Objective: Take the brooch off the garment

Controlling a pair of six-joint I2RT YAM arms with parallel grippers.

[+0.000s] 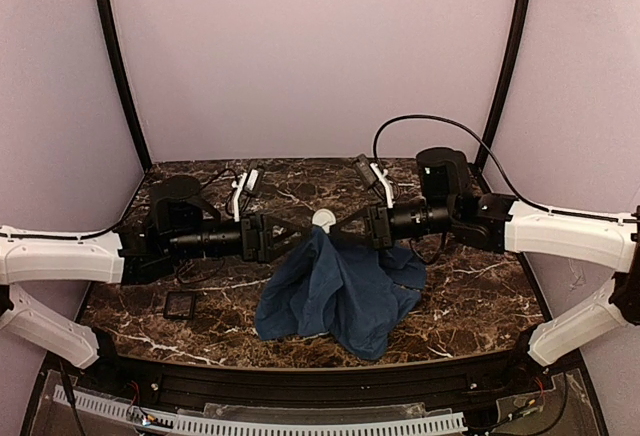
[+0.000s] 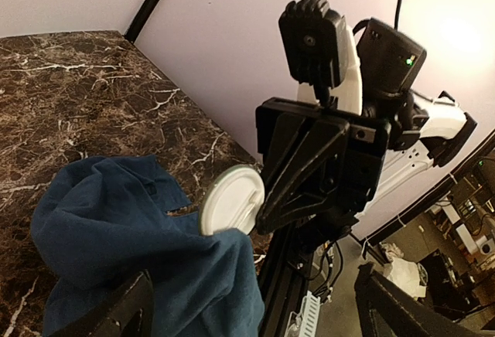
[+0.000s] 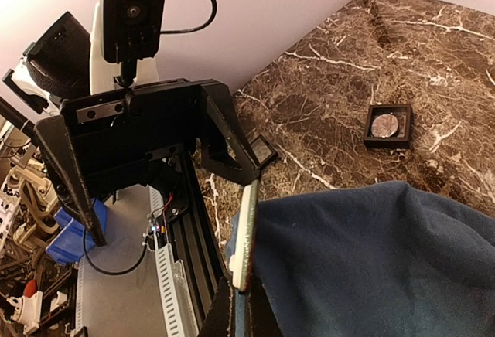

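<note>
Left gripper (image 1: 298,234) reaches in from the left with its jaws spread wide and nothing in them. You can see both fingers flared well apart in the right wrist view. Right gripper (image 2: 264,215) comes in from the right, and it's clamped tight, pinching the rim of the brooch (image 2: 230,200). Some cloth may be caught in that pinch too, but that's hard to tell.

So the brooch, a pale round disc, sits up off the table (image 1: 470,286) at the middle of the scene, right between the two grippers. It's just off the left fingertips, and I can't tell whether they touch it. From the right wrist it shows edge-on, standing up out of the closed fingers with the cloth right against it.

Blue cloth (image 1: 340,291) hangs down from that point in a bunched drape. Its lower folds rest on the marble toward the near side, around the centre.

Off to the left, apart from the cloth, a small black tray (image 3: 388,126) sits flat on the table, with a round silvery piece (image 3: 385,125) lying inside it.
</note>
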